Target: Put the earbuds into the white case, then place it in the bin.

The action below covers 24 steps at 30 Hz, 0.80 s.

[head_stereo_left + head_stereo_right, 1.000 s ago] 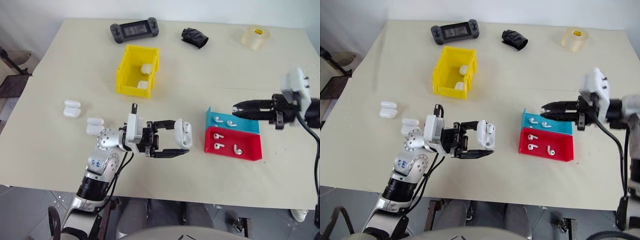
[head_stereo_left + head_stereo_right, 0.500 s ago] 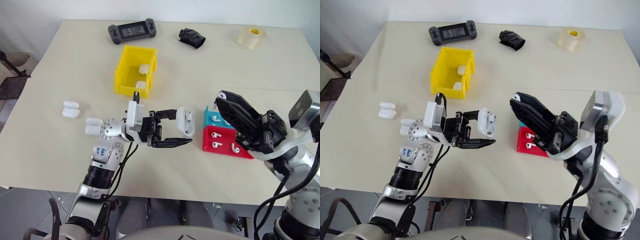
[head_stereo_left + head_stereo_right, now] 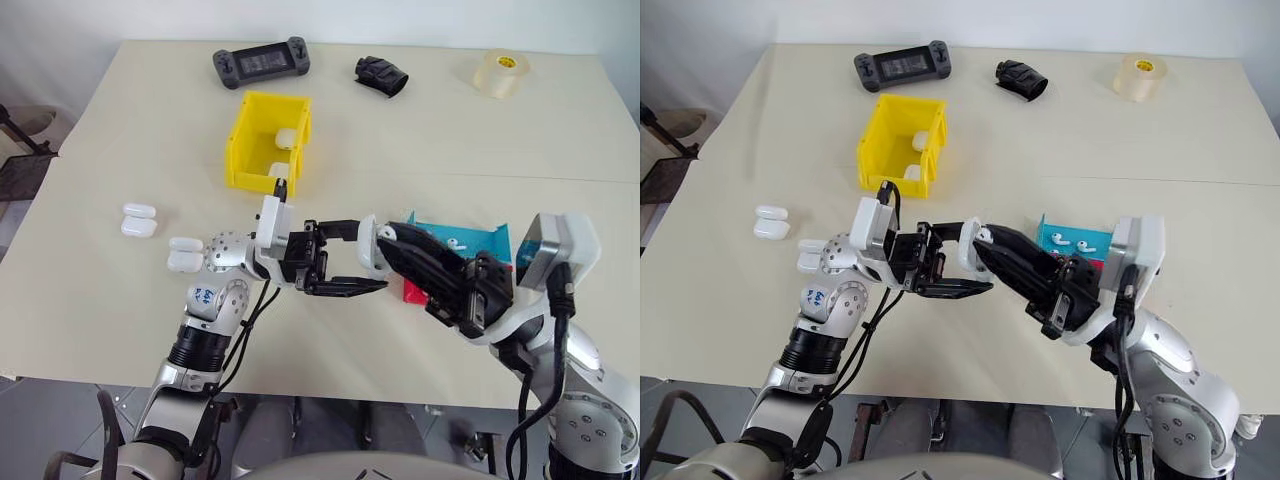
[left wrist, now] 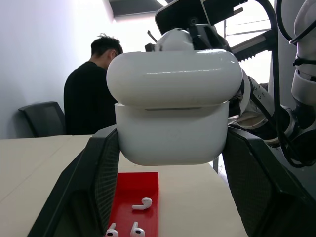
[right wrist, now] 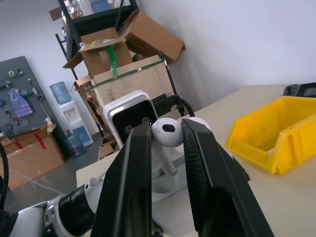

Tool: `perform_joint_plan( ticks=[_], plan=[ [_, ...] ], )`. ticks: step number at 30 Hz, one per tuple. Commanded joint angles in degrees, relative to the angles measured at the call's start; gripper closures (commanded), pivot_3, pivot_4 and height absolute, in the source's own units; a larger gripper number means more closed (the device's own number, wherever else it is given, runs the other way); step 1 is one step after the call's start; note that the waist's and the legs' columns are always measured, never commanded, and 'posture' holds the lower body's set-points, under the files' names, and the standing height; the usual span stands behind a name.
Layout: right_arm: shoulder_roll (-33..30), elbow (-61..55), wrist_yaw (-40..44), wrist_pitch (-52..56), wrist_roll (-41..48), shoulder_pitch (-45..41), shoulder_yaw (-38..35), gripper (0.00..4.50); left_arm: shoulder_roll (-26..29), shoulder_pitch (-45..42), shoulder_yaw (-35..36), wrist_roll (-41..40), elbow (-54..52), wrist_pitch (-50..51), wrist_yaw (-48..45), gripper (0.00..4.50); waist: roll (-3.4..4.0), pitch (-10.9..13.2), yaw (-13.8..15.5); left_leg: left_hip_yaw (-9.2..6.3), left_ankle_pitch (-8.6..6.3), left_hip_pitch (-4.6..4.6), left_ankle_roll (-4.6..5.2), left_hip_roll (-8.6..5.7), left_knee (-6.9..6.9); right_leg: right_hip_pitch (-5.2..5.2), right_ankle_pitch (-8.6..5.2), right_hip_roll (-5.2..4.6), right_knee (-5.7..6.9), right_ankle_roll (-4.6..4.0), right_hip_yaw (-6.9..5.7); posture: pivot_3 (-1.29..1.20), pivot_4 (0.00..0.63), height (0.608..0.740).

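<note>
My left gripper [image 3: 366, 256] is shut on the white case [image 4: 173, 113] and holds it up over the table's middle, pointing to the right. My right gripper [image 3: 388, 235] reaches in from the right, shut on one small white earbud [image 5: 167, 134], and its tips are right beside the case. More earbuds lie in the blue tray [image 3: 492, 240] and the red tray [image 4: 133, 197]. The yellow bin [image 3: 262, 140] stands farther back and holds two white cases. The wrist view shows that the held case's lid is open.
Two white cases [image 3: 138, 218] [image 3: 185, 253] lie at the left. A game controller [image 3: 260, 63], a black object [image 3: 380, 75] and a tape roll [image 3: 505, 72] line the far edge. A person [image 4: 94, 98] sits beyond the table.
My right arm has swung in from the right, over the trays, and brought its tips with the earbud up to the case. The left gripper has stayed put with the case.
</note>
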Motion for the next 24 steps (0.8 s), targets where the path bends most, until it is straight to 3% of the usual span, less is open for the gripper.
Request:
perform_joint_plan(
  ticks=[1,17,24],
  plan=[
    [-1.2,-1.3,0.9,-1.6,-0.9,0.9,1.2,3.98,-0.5,-0.3,0.8,-1.6,-1.5,-0.2,-0.1,1.74,0.0,0.0,0.0,0.0,0.0,0.0,0.0,0.0,0.0,0.0,0.0,0.0,0.0,0.0,0.0,0.0,0.15,0.74],
    [-4.2,1.1,1.4,-3.3,0.1,4.4,1.3,3.98,-1.2,-0.7,1.5,-1.5,-1.3,0.3,0.7,1.74,0.0,0.0,0.1,-0.01,0.0,0.0,0.0,0.0,0.0,0.01,0.0,0.0,-0.01,0.0,0.0,0.0,0.15,0.74],
    [-7.3,1.2,2.7,-4.7,0.4,5.1,-1.6,1.72,-0.8,-0.9,1.6,-0.7,-0.8,-0.1,0.5,1.74,-0.01,0.0,0.1,-0.01,0.0,0.0,0.0,0.0,0.0,0.01,0.0,-0.01,-0.02,0.0,-0.01,0.0,0.15,0.74]
  ],
)
